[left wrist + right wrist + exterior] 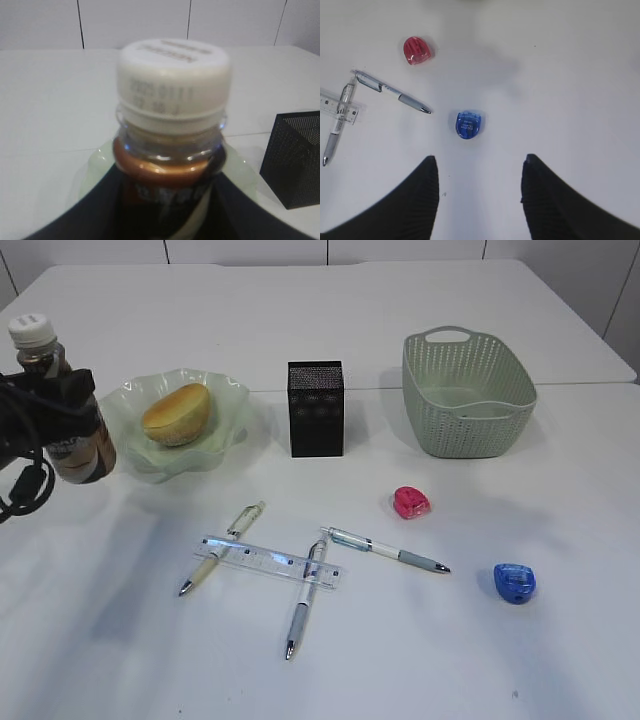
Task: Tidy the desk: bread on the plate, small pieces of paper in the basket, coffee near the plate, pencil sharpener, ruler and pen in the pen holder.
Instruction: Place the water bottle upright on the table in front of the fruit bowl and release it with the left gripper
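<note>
Left gripper (167,220) clamping the coffee (62,400) upright, just left of the plate (225,400) carrying the bread (177,414). Right gripper (479,192) hanging spread and empty over the desk (570,90), above the blue pencil sharpener (469,124). Lying in front of the pen holder (316,408): 3 pens, ruler (270,560).

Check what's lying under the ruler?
The clear ruler lies across two pens: a cream one under its left end and a grey one under its right end. Both show through the plastic. Nothing else is visible beneath it but white desk.
</note>
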Controlling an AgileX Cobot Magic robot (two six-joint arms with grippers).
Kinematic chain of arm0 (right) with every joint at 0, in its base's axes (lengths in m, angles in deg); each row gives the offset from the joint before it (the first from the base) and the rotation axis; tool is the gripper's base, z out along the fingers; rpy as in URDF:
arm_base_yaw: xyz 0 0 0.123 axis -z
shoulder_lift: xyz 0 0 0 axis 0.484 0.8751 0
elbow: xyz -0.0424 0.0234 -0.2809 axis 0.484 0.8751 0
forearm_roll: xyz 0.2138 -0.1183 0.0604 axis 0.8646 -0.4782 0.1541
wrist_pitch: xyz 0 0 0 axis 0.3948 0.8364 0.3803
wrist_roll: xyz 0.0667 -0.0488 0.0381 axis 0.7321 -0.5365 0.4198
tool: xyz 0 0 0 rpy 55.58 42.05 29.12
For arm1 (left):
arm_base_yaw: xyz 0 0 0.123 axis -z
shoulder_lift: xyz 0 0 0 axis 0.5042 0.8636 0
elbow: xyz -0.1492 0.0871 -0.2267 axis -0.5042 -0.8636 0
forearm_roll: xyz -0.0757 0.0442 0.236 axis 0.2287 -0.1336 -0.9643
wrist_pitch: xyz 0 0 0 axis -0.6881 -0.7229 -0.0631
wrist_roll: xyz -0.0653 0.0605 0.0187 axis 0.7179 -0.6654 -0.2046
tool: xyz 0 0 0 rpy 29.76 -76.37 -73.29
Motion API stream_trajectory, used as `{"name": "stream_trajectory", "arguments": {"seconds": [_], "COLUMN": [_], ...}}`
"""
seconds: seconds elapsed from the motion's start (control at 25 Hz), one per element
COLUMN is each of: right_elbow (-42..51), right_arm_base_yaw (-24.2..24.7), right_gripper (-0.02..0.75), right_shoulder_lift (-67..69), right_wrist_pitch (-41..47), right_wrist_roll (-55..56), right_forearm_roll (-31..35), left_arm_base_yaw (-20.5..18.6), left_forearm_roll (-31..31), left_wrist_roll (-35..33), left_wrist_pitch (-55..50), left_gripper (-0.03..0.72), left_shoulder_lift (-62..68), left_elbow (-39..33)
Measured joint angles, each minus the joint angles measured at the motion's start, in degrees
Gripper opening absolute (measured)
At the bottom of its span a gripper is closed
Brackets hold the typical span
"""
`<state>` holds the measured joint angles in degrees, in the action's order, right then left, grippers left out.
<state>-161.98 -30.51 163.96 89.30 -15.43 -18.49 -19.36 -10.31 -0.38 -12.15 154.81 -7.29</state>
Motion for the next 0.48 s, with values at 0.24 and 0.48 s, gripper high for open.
{"name": "stream_trajectory", "arguments": {"seconds": [0.24, 0.48], "right_elbow": [0.0, 0.0], "right_arm_base_yaw": [0.0, 0.0], "right_gripper": [0.426, 0.426], "right_shoulder_lift": [0.0, 0.0], "right_wrist_pitch": [0.0, 0.0], "right_wrist_roll": [0.0, -0.1], "right_forearm_roll": [0.0, 0.0], "left_arm_base_yaw": [0.0, 0.0], "left_forearm_roll": [0.0, -0.1], "left_wrist_roll": [0.5, 0.5], "left_wrist_pitch": [8.1, 11.4], "left_gripper": [0.277, 0.281], "left_shoulder_lift": [6.1, 12.8], "left_elbow": [0.0, 0.1]}}
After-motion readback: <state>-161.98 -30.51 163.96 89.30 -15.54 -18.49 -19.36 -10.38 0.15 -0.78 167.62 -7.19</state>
